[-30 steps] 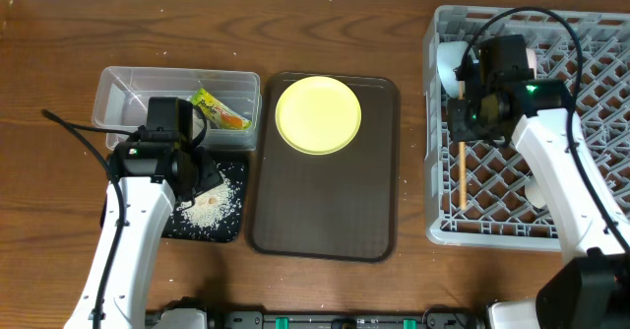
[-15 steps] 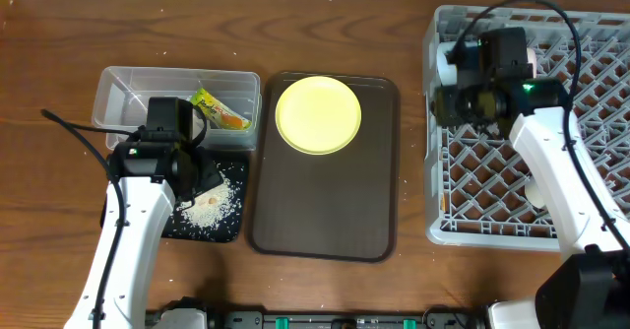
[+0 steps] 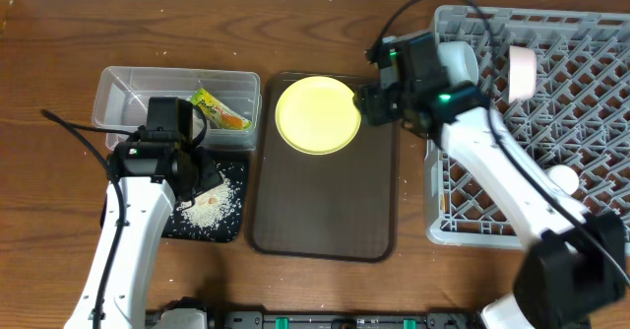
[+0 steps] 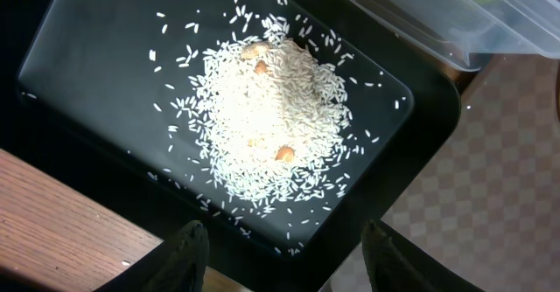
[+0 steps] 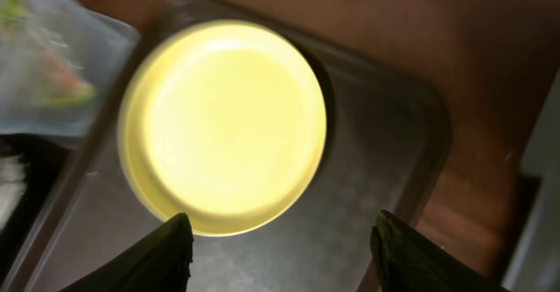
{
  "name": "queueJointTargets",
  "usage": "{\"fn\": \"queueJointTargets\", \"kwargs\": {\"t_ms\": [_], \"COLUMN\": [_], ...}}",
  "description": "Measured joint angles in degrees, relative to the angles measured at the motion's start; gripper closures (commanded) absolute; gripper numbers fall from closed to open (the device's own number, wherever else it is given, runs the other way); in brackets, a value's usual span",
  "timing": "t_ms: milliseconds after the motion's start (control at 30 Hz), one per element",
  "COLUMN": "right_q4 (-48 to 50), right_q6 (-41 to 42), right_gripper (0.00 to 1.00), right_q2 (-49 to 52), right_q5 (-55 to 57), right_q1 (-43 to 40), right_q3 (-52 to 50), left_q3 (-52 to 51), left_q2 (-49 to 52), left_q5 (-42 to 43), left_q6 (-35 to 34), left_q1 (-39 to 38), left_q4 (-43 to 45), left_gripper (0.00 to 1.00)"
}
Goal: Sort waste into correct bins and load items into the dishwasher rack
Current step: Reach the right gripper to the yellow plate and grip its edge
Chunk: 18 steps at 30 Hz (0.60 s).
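A round yellow plate (image 3: 317, 114) (image 5: 226, 126) lies on the dark brown tray (image 3: 325, 211). My right gripper (image 3: 369, 104) (image 5: 289, 257) hovers open at the plate's right rim, with only the tray between its fingers. The grey dishwasher rack (image 3: 551, 132) holds a white bowl (image 3: 459, 61) and a pale cup (image 3: 522, 71). A clear tub (image 3: 138, 93) contains a green-and-orange wrapper (image 3: 219, 110). Rice-like crumbs (image 4: 267, 117) are heaped in the black tray (image 4: 96, 73) (image 3: 228, 229). Over that tray's corner my left gripper (image 3: 202, 176) (image 4: 284, 266) is open and empty.
The clear tub's corner (image 4: 437, 17) overhangs the black tray's far side. The brown tray's textured surface (image 4: 472, 196) lies right beside the black tray. Bare wooden table (image 3: 59, 221) surrounds everything. The rack's near wall (image 3: 433, 201) stands just right of the brown tray.
My right arm has swung left from above the rack to the plate's edge, and its jaws have gone from shut to open. The left arm has stayed still.
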Motion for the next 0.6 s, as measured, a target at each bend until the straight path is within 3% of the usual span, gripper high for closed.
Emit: {"fn": "queueJointTargets", "kwargs": {"t_ms": [333,600], "right_q4": [4.2,5.9], "right_q6": [13.0,16.1], "right_gripper": [0.44,0.53], "right_q2": [14.3,17.6], "right_q5": [5.2,3.9], "right_q1": [1.0,1.1], "right_q3": [0.0,0.0], "left_q3": [0.0,0.0], "left_q2": [0.0,0.0], "left_q5": [0.0,0.0], "left_q6": [0.0,0.0], "left_q1": [0.0,0.0], "left_q4": [0.0,0.0], "left_gripper": [0.41,0.41]}}
